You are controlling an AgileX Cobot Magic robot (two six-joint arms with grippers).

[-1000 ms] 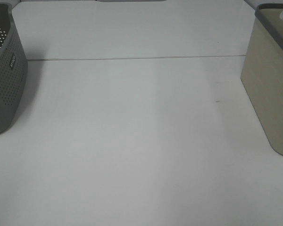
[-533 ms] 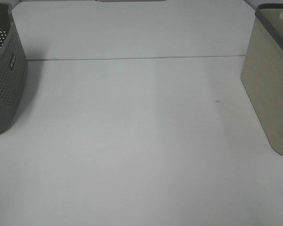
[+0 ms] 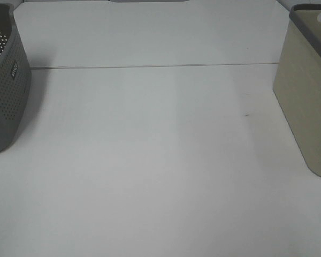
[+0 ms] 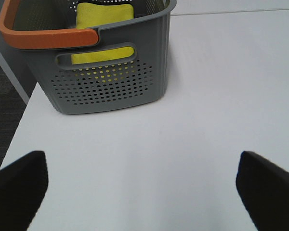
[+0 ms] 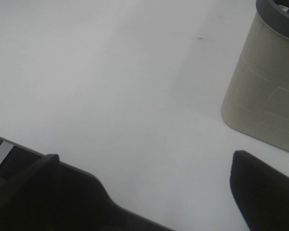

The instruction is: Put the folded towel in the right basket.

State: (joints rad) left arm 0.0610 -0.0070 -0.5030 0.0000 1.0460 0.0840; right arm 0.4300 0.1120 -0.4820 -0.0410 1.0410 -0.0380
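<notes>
A folded yellow towel lies inside the grey perforated basket with an orange handle; that basket stands at the left edge of the high view. The beige basket with a dark rim stands at the right edge and shows in the right wrist view. My left gripper is open, empty, and short of the grey basket. My right gripper is open, empty, and beside the beige basket near the table's front edge. Neither gripper shows in the high view.
The white table has a seam across its far part and a small dark mark. Dark floor lies beyond the table's left edge.
</notes>
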